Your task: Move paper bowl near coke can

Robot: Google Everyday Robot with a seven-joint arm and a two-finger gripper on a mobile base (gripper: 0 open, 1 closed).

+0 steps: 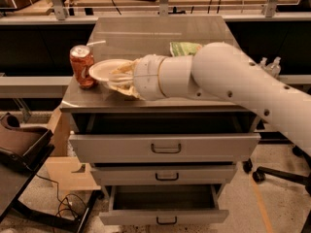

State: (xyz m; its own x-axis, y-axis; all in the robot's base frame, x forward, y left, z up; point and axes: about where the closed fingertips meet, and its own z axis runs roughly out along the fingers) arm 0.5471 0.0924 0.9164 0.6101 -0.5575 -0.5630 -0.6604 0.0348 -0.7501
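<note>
The off-white paper bowl (104, 70) is held above the steel cabinet top (155, 38) at its front left, right beside the coke can (82, 66). The red-orange can stands upright near the left front corner, with a silver top. My gripper (116, 78) reaches in from the right at the end of the white arm and sits at the bowl's right rim, covering part of it.
A green chip bag (183, 48) lies behind the arm on the cabinet top. Below are drawers (165, 147), the top and lowest ones pulled out. A brown chair (22, 144) stands at the left, a cardboard box (63, 174) on the floor.
</note>
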